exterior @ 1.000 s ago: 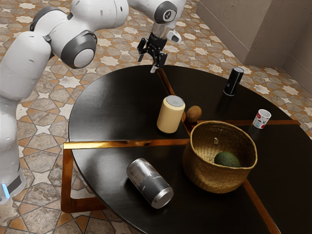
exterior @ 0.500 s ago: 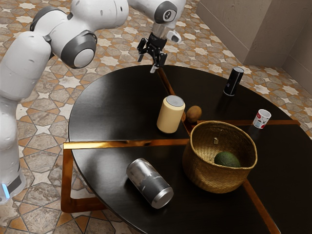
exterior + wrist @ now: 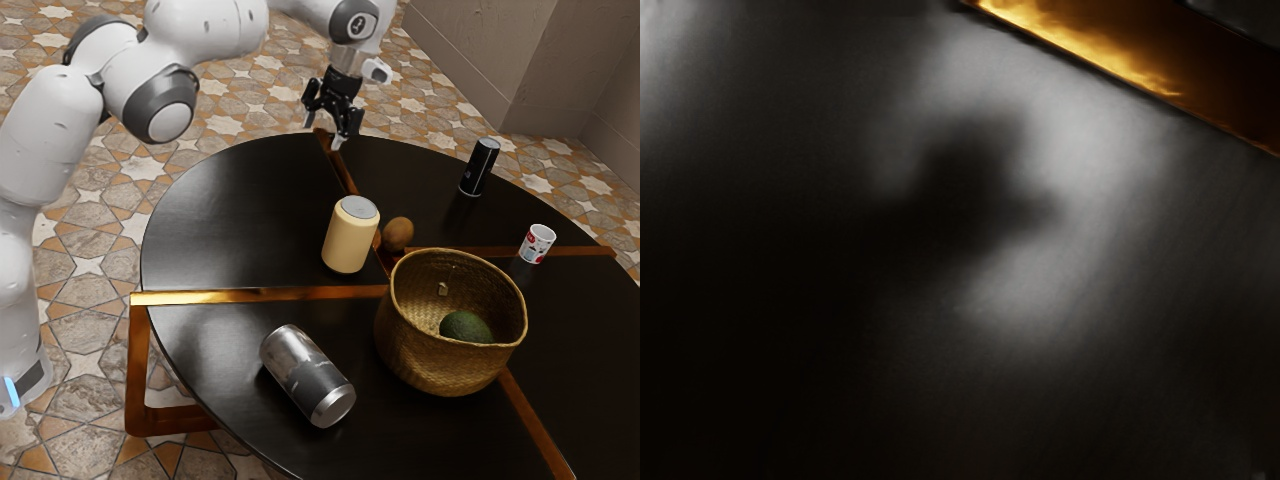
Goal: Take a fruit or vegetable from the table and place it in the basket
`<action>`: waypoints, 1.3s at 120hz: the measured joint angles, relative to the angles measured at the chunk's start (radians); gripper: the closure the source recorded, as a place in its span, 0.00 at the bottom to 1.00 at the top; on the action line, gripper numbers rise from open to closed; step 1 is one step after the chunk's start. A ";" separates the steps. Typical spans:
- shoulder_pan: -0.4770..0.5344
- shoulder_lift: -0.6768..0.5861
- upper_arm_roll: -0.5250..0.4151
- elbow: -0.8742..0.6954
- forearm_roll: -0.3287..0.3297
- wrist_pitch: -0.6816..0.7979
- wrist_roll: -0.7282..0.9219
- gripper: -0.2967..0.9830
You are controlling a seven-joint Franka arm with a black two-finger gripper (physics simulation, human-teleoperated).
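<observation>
The hand (image 3: 323,132), its fingers spread with nothing between them, hangs over the far edge of the round black counter (image 3: 230,220), well apart from the basket. In the wrist view, a soft dark shadow lies on the glossy top, and a wooden strip (image 3: 1090,45) crosses a corner of the view, brightly lit along part of its length.

Inward from that far edge, near the middle of the counter, a pale yellow can (image 3: 350,236) stands upright. Just beside it is a rounded brown fruit or vegetable (image 3: 399,233), with an orange-brown thing (image 3: 377,240) mostly hidden between the two.

Between the middle and the near edge stands the woven basket (image 3: 435,362), upright and open at the top. A dark green avocado (image 3: 466,327) rests inside it, low against the wall.

Toward the far edge on the exterior view's right, a black can (image 3: 480,168) stands upright, and nearer the edge on that side is a white cup (image 3: 537,244) with red markings. A silver and grey can (image 3: 307,376) lies on its side toward the near edge, on the exterior view's left of the basket.
</observation>
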State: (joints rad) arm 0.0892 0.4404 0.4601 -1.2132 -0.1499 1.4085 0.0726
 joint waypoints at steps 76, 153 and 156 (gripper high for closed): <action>0.006 0.121 -0.296 0.055 -0.203 0.555 -0.257 0.23; -0.040 0.276 -0.343 0.203 -0.118 0.393 -0.446 0.19; -0.040 0.280 -0.343 0.203 -0.116 0.390 -0.451 0.23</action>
State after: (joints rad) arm 0.0494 0.7200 0.1170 -1.0098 -0.2662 1.7980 -0.3782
